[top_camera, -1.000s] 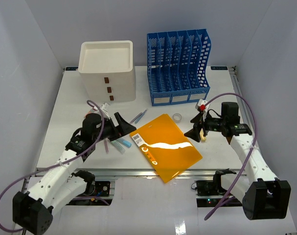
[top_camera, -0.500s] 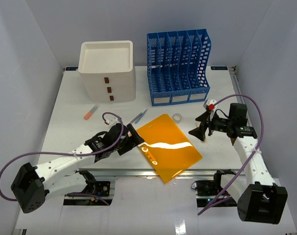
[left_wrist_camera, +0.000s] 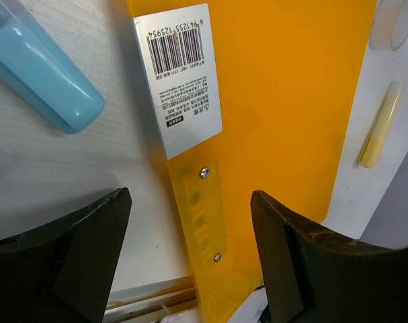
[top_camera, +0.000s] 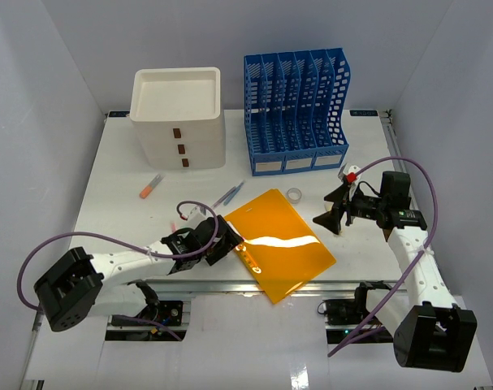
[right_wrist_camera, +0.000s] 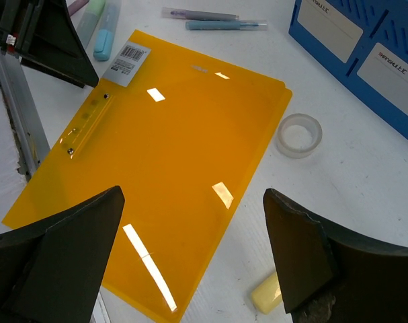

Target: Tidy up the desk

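Top view first: the white tabletop (top_camera: 116, 195) fills the whole floor of the booth, with its metal rail along the near edge by the arm bases. A white drawer box (top_camera: 179, 118) sits far left and a blue file rack (top_camera: 295, 110) is just to its right. An orange folder (top_camera: 278, 244) lies flat and skewed in the near middle. A roll of clear tape (top_camera: 294, 194) is just past the folder's far corner, a couple of pens (top_camera: 230, 194) lie to the tape's left, and an orange marker (top_camera: 151, 188) sits on its own further left.

The left arm is stretched low along the near side, and the left claw (top_camera: 224, 245) is at the folder's left edge. The right claw (top_camera: 330, 209) hangs above the tabletop, right of the folder.

Left wrist view: the fingers are spread wide with nothing between them, straddling the folder's riveted spine strip. I honestly can't tell if they touch it. A barcode label (left_wrist_camera: 183, 77) is just beyond the strip, and a light blue highlighter (left_wrist_camera: 42, 77) lies on the tabletop to the left.

Right wrist view: this claw is also wide apart and holding nothing, looking down at the folder and tape. A pale yellow marker (right_wrist_camera: 269, 293) lies near the folder's edge, maybe a highlighter.
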Action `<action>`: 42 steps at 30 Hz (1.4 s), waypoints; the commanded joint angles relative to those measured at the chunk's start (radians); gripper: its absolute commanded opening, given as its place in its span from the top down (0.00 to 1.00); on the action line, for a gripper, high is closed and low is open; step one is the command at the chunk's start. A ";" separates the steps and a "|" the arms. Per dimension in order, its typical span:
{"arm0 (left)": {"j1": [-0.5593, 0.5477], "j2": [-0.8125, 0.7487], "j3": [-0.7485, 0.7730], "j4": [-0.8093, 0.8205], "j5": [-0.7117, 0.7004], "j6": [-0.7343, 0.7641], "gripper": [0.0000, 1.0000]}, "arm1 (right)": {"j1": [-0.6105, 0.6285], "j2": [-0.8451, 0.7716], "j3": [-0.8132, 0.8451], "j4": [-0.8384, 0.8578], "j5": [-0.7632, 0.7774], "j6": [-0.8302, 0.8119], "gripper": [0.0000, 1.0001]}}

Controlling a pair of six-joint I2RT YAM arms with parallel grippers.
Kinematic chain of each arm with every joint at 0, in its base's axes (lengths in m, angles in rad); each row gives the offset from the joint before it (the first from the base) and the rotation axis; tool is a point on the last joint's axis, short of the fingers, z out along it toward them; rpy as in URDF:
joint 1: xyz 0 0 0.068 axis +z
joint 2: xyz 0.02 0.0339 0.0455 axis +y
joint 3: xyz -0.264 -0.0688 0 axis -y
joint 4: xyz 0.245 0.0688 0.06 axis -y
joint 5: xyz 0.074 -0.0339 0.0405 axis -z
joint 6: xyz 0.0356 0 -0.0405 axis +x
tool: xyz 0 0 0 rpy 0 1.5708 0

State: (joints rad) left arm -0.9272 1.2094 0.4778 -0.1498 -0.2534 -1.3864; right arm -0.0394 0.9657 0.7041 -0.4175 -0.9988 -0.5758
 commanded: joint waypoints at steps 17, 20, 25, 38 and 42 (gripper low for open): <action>-0.005 0.053 -0.108 0.237 0.027 -0.092 0.45 | -0.017 0.009 -0.028 0.000 -0.083 0.002 0.10; -0.005 0.042 -0.119 0.241 0.030 -0.075 0.49 | -0.006 0.023 -0.033 -0.039 -0.107 -0.034 0.10; -0.005 0.067 -0.116 0.274 0.049 -0.056 0.53 | 0.073 0.004 -0.043 -0.064 -0.052 -0.098 0.09; -0.004 0.105 -0.089 0.294 0.028 -0.075 0.40 | 0.573 -0.065 -0.073 -0.056 0.409 -0.156 0.08; -0.004 0.109 -0.108 0.301 0.041 -0.088 0.39 | 0.628 -0.154 -0.137 -0.297 0.268 -0.775 0.10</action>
State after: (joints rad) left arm -0.9272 1.3144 0.3862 0.1621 -0.2067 -1.4521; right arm 0.5441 0.8922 0.6131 -0.4764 -0.6607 -0.7877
